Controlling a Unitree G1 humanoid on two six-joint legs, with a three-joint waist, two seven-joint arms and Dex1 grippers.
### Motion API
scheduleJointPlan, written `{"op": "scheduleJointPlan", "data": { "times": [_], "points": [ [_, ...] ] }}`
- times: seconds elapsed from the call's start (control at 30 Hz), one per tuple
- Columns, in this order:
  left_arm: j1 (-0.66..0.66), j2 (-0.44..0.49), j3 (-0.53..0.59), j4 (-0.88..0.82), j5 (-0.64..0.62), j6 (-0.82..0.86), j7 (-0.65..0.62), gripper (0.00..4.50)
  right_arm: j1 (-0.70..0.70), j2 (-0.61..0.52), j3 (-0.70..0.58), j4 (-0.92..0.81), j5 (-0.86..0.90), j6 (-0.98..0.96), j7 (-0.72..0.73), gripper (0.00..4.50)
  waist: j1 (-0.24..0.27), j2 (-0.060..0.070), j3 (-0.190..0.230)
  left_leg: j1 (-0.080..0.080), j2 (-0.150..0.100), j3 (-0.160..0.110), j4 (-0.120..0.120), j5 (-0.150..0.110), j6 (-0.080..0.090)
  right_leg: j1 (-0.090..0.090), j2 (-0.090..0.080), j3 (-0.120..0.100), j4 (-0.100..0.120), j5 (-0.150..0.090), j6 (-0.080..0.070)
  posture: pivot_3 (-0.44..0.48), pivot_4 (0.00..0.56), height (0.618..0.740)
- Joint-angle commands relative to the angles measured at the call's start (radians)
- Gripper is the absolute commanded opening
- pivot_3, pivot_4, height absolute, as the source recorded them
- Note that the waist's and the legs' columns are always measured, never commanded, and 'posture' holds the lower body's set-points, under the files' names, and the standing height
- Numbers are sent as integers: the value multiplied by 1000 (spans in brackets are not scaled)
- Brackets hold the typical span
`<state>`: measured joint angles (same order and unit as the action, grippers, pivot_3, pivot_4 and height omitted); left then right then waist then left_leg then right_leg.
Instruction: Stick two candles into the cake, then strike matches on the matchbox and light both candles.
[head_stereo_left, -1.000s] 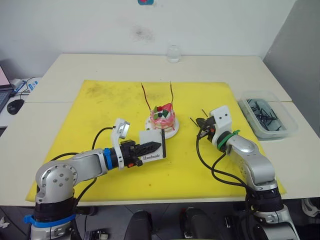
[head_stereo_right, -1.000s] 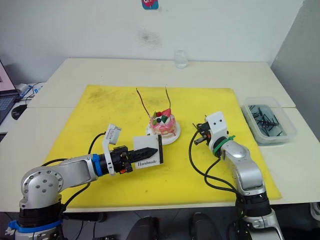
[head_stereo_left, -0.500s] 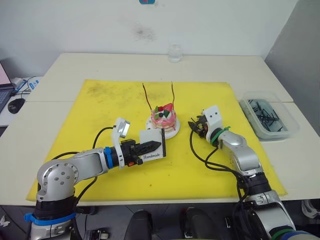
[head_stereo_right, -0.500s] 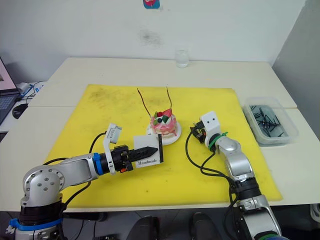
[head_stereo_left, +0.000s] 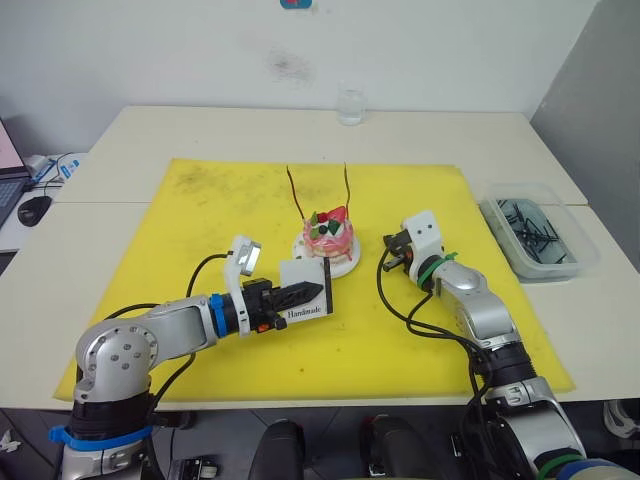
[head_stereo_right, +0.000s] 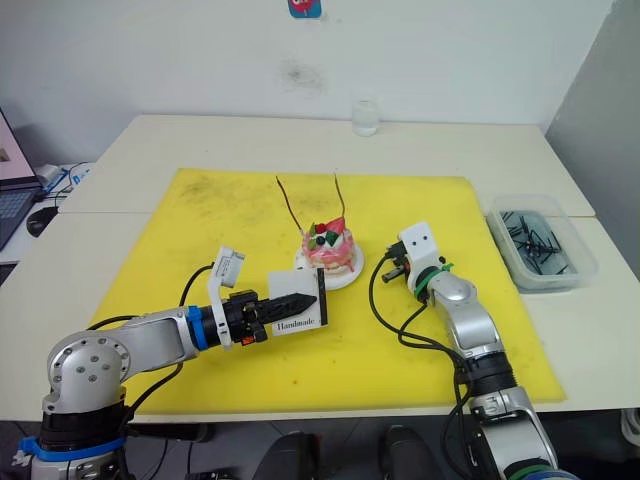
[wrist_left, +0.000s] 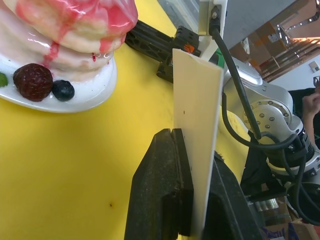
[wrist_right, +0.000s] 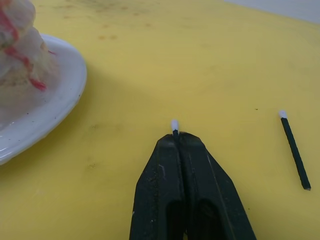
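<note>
Cake: your pink-frosted cake (head_stereo_left: 328, 236) sits on its small white plate (head_stereo_left: 346, 263) near the middle of the yellow mat (head_stereo_left: 200, 220), topped with a strawberry and dark berries.
Candles: both candles (head_stereo_left: 293, 192) stand stuck in the cake's far side, leaning slightly apart; no flame shows on either.
Matchbox: the white "Handmade" matchbox (head_stereo_left: 305, 292) stands on edge just in front of the plate, dark striking strip on the side toward your right arm.
Left gripper: your left gripper (head_stereo_left: 296, 296) is clamped on the matchbox; the left wrist view shows its fingers (wrist_left: 162, 185) pressed flat against both faces of the box.
Right gripper: your right gripper (wrist_right: 176, 135) is just right of the plate, its jaws pinched together on a match (wrist_right: 174, 125); the right wrist view shows the match's pale tip poking past the fingertips, the rest hidden between them.
Loose match: the right wrist view shows a second match (wrist_right: 293, 148) lying flat on the mat beside the gripper; in the head views you can hardly make it out.
Bin: a clear plastic bin (head_stereo_left: 586, 262) on the table (head_stereo_left: 150, 130) off the mat's right edge holds a jumble of dark matches (head_stereo_left: 528, 226); the count is unreadable.
Glass: a small clear glass (head_stereo_left: 347, 107) stands at the table's far edge; contents cannot be told.
Cut off: a laptop (head_stereo_left: 6, 160) and mouse (head_stereo_left: 32, 211) show partly at the left border.
</note>
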<state>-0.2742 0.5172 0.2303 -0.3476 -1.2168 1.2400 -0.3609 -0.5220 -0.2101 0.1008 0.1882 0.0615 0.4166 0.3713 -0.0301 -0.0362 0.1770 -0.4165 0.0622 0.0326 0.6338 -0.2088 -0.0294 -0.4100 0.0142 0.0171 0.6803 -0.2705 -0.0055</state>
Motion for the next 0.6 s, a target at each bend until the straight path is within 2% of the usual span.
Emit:
{"op": "scheduleJointPlan", "data": {
  "times": [0.03, 0.2, 0.3, 0.47, 0.6],
  "points": [
    [-1, 5, 0, -27, -20, -15, -4, 0, 7, 7, -17, -89, 28, 24, 8, 30, 0, 0, 0, 0, 0, 0, 0, 0, 0, 0, 0, 0, 0, 0, 0, 0, 150, 740],
    [-1, 7, 1, -29, -23, -17, -3, 0, 29, -23, -38, -285, 71, 147, 19, 30, 1, 0, 0, 0, 0, 0, 0, 0, 0, 0, 0, 0, 0, 0, 0, 0, 150, 740],
    [0, 11, 0, -31, -29, -13, -6, 0, 76, -64, -65, -483, 114, 283, 24, 30, 4, 0, 0, 0, 0, 0, 0, 0, 0, 0, 0, 0, 0, 0, 0, 0, 150, 740],
    [5, 30, -15, -40, -46, 2, -31, 0, 286, -128, -124, -809, 188, 477, 15, 30, 8, 0, 0, 0, 0, 0, -2, 0, 0, 0, -1, -1, -1, 0, 0, 0, 150, 740],
    [14, 62, -41, -58, -63, 17, -75, 0, 500, -158, -123, -922, 214, 450, 41, 30, 3, 0, 0, 0, 0, 0, -3, 0, 0, -1, -1, 0, -1, -1, 0, 0, 150, 740]
  ]
}}
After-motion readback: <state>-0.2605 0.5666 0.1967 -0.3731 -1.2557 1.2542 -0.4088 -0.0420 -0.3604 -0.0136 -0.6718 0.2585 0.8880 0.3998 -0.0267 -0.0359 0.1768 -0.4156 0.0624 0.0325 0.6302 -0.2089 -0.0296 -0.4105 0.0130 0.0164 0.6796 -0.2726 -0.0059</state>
